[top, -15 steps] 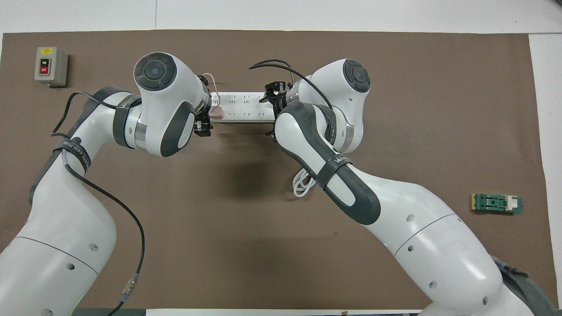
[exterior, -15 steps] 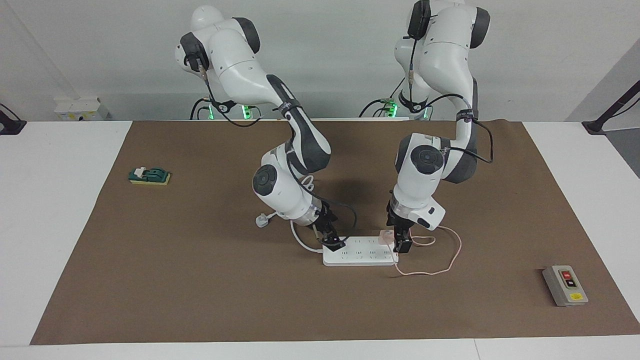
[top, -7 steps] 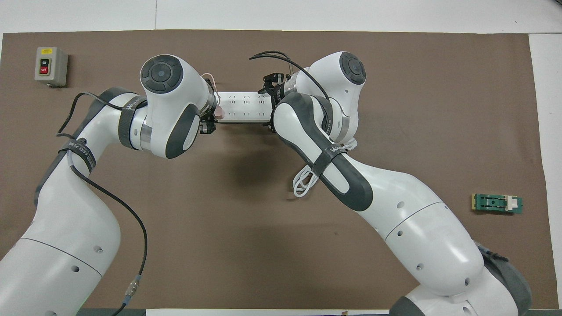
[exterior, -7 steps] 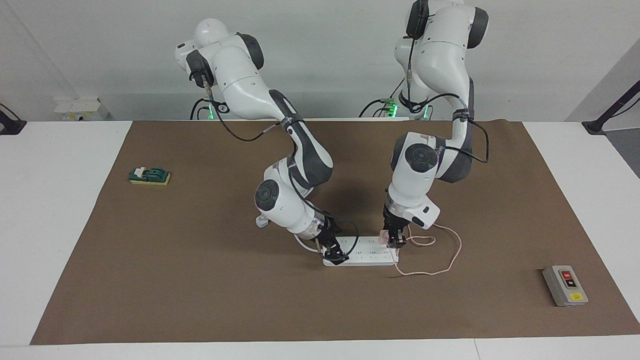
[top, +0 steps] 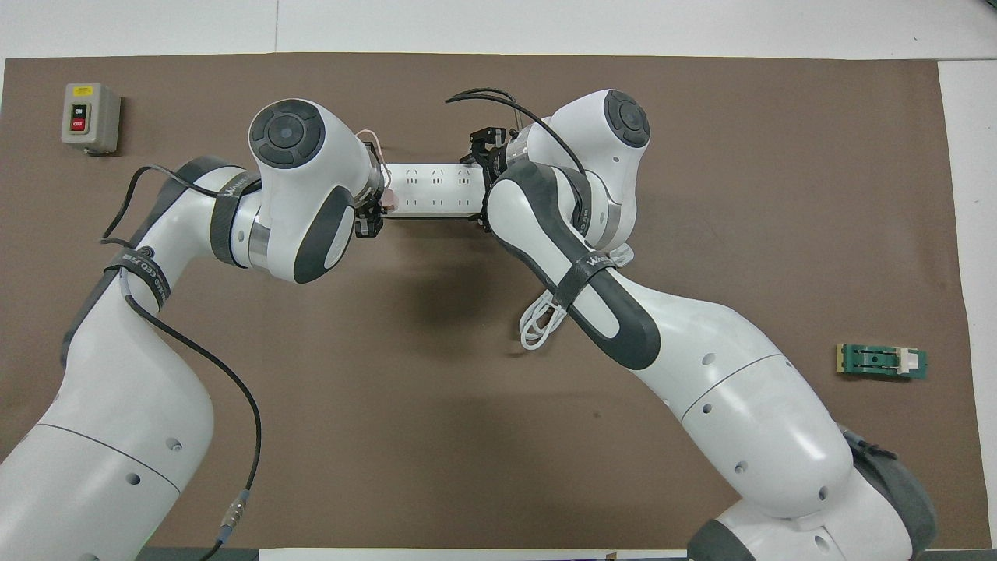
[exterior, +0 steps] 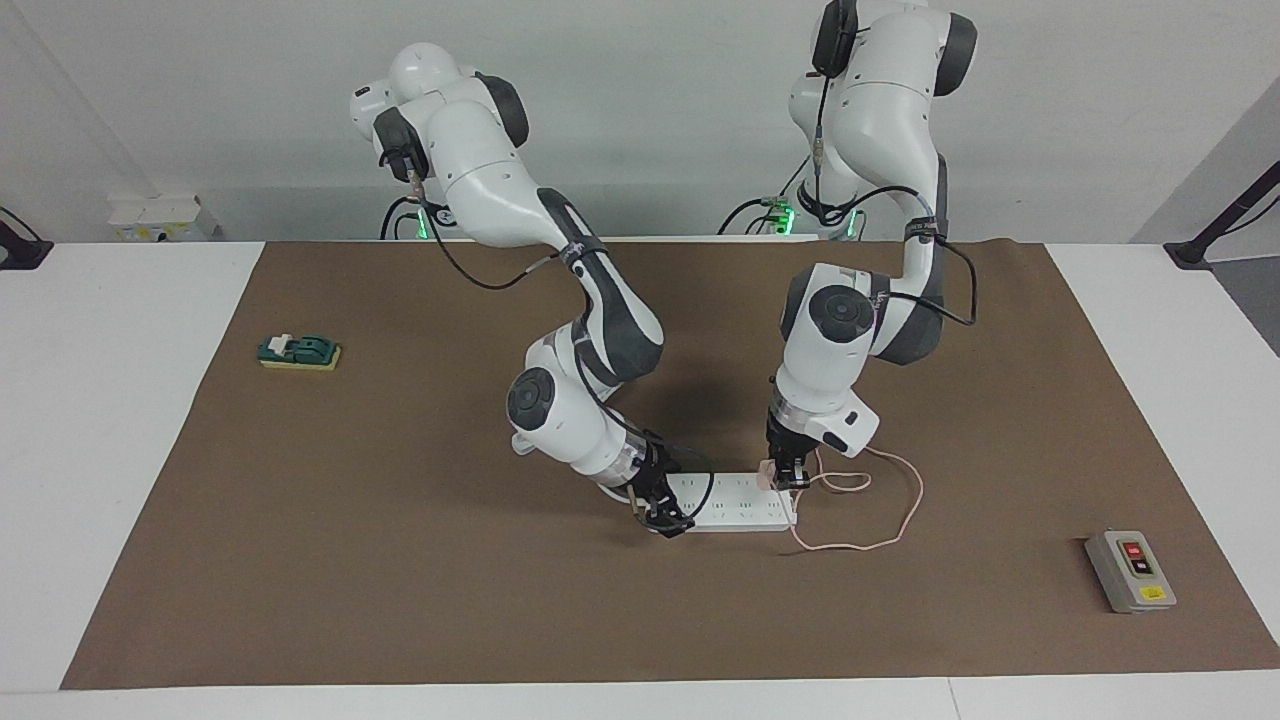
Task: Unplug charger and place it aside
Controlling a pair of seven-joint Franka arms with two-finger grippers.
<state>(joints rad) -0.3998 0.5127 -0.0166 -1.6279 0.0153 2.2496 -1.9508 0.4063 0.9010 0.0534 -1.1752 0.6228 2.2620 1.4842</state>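
Both grippers down on the power strip (exterior: 735,503) — the unplug is in hand.

Going across the facing view: our right gripper (exterior: 668,521) presses at the strip's end toward the right arm, whether clamped we cannot tell; our left gripper (exterior: 789,481) is closed on the charger (exterior: 768,475), plugged in at the other end — its cable (exterior: 880,520) looped alongside. Next, we judge, a straight lift.

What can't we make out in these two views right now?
- Charger: overhead view, mostly hidden under the left arm's wrist.
- Right gripper: overhead view, covered by its own forearm; facing view, too small to read its hold on the power strip.
- Switch box labels: too small.
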